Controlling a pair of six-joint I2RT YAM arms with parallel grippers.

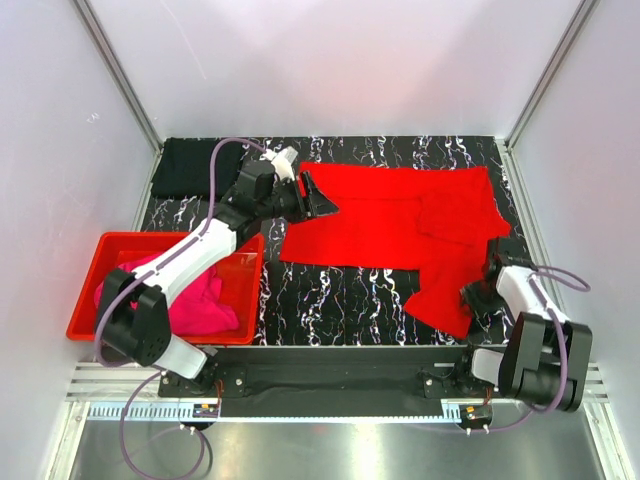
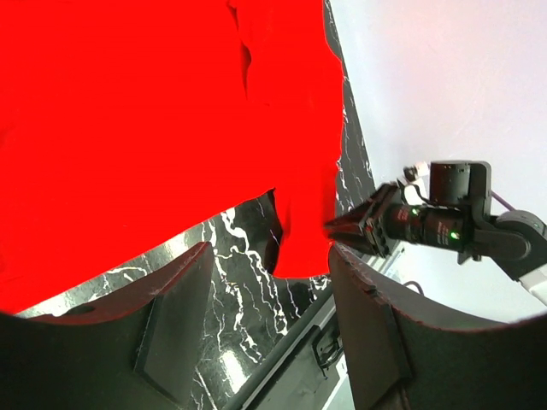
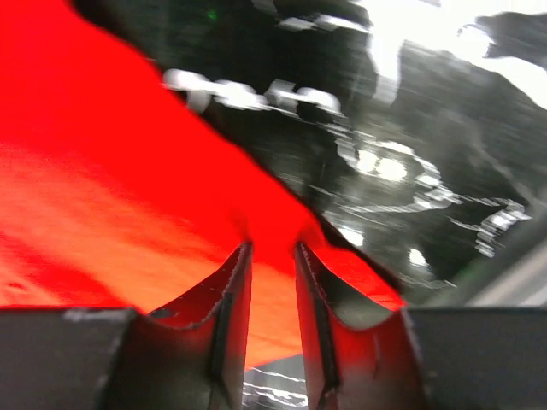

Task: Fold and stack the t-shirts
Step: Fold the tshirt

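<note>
The red t-shirt (image 1: 400,220) is a plain, bright red with no print. The black t-shirt (image 1: 185,165) is solid black. The pink t-shirt (image 1: 200,305) is a vivid magenta. The bin (image 1: 85,290) is glossy red. The table (image 1: 330,295) is black with white marble veining. The walls (image 1: 330,60) are pale lilac-white. The arms (image 1: 190,255) are black and white, and the cables (image 1: 215,165) are purple.

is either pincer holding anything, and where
Nothing in the open left pincer. The right pincer straddles the near-right edge of the red t-shirt; a firm grip cannot be told.

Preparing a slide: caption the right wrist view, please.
Right gripper at the edge of the red t-shirt on the black marbled table.
</note>
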